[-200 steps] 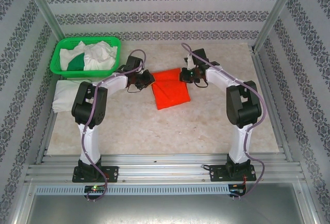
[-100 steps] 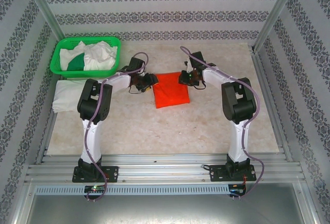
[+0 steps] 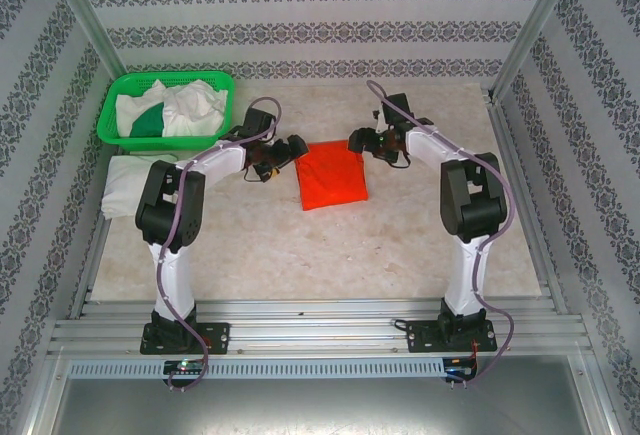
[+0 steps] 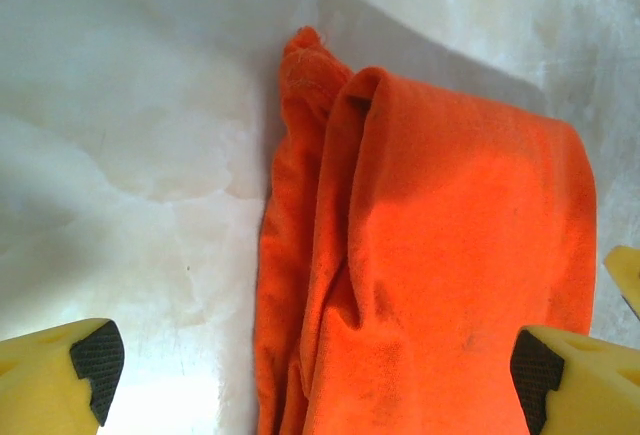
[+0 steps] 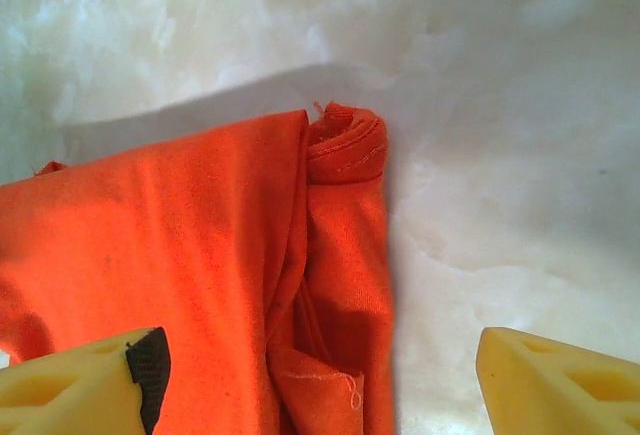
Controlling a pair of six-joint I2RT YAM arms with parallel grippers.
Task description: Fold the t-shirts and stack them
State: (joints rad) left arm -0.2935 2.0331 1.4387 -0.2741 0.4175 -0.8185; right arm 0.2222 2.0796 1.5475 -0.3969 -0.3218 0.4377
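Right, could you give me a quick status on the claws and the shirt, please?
Left claw open, right claw open, at the orange shirt's far corners. Shirt folded, flat on table, not gripped. Basket and white shirt off left.

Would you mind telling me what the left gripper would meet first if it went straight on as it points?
Most likely the left gripper meets the folded orange-red t-shirt lying just ahead of its open jaws.

Top camera overhead, wide; wrist cameras close, downward (sharing orange t-shirt [image 3: 332,175]).
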